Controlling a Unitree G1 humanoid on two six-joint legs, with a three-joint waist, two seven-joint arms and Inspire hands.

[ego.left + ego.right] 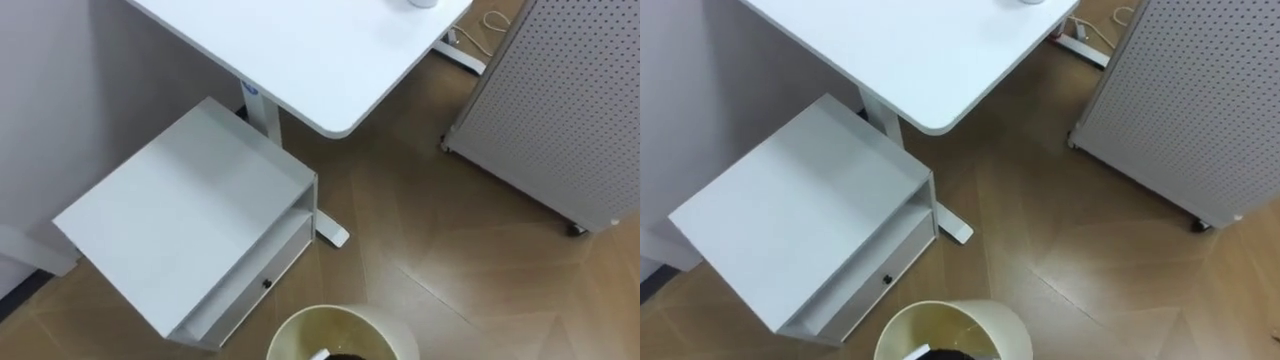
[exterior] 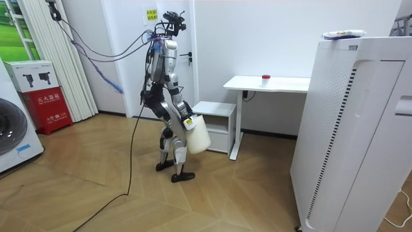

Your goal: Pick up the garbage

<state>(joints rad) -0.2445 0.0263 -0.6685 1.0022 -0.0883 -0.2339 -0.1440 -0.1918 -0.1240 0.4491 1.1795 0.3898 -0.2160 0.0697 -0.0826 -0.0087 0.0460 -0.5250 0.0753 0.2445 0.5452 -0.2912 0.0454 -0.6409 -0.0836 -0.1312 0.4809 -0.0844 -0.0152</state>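
Quick count: one white rectangular table [image 1: 300,50] across the top, one low white drawer cabinet [image 1: 180,220] at left, one round cream plastic bin [image 1: 345,335] at the bottom edge, one white perforated panel [image 1: 560,100] upper right. Room view: one small red object [image 2: 265,78] mid-frame, one red box [image 2: 49,106] far left.

The cream round plastic bin [image 1: 345,335] is cut by the eye views' bottom edge, its dark contents [image 1: 352,356] unidentifiable, a white round object [image 1: 424,3] on the white desk [image 1: 300,50] is clipped at the top, and the room view's small red item [image 2: 265,78] is too small to tell.
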